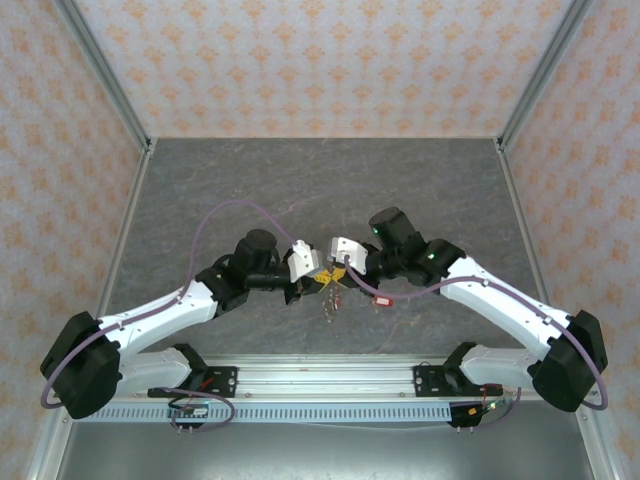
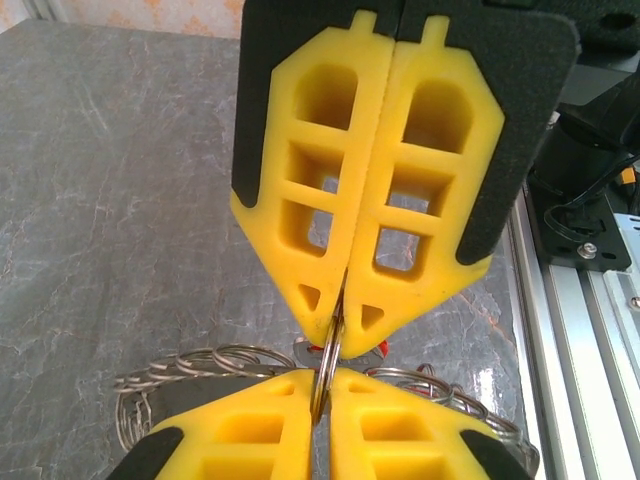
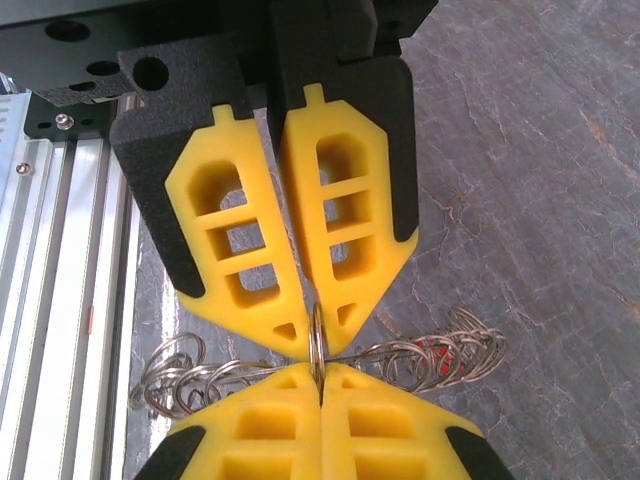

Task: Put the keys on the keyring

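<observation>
- L gripper [image 1: 314, 277]: reaches in from the left to mid-table [image 1: 250, 180], tips pointing at the opposite arm. Jaws are slightly open around the rim of the keyring [image 2: 325, 368]. A narrow gap shows btwn the yellow pads [image 2: 250, 430], wider than the wire itself.
- keyring: sits at the point where both tip pairs meet, edge-on in both wrist views. Its plane runs along the seam of each jaw pair. The fringe [image 3: 450, 355] of wire loops and small keys spreads to both sides of the pinch. In the top view a cluster trails on the near side of the pinch.
- R gripper [image 1: 338, 273]: mirrors the L side, tips nose to nose w/ the L tips and just apart. Jaws are closed on the same rim from the opposite side.
- Red-tagged key [image 1: 380, 298]: on the table just right of the pinch, beside the R arm and apart from the keyring. Its long axis runs roughly left-right in the top view.
- Governing relation: this key lies on the R side of the pinch, so the R arm is nearer.
- Judgement: the L gripper can close on the keyring and keep it while the R gripper lets go and fetches the key.
- Risk: w/ one pinch only, the keyring may swing under the fringe's weight.
</observation>
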Robot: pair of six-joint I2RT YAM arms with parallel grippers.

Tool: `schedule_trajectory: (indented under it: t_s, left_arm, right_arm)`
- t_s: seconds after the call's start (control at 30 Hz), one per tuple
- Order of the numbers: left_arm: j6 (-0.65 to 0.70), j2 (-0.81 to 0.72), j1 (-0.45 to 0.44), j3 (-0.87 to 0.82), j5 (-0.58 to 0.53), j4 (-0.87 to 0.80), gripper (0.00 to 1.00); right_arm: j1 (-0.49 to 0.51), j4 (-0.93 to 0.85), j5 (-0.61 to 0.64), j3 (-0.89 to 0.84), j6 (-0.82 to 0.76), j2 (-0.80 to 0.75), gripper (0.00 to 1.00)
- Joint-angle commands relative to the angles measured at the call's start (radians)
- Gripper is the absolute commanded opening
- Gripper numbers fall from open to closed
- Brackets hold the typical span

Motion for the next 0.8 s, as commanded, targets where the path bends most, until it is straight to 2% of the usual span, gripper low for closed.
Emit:
schedule_trajectory:
  t_s: [0.0,0.53,0.77]
  left_arm:
    - [0.000,-0.004,-0.004,0.027,0.003,0.030,0.15]
    - [-0.014,-0.034,-0.004,0.007,-0.025,0.049,0.18]
    - [-0.010,-0.042,-0.004,-0.003,-0.035,0.033,0.15]
  right_arm:
    - [0.008,0.046,-0.026,0.006,0.003,-0.005,0.02]
    - [0.006,0.045,-0.010,-0.002,-0.001,0.021,0.01]
    - [0.003,0.041,-0.011,0.003,-0.009,0.020,0.01]
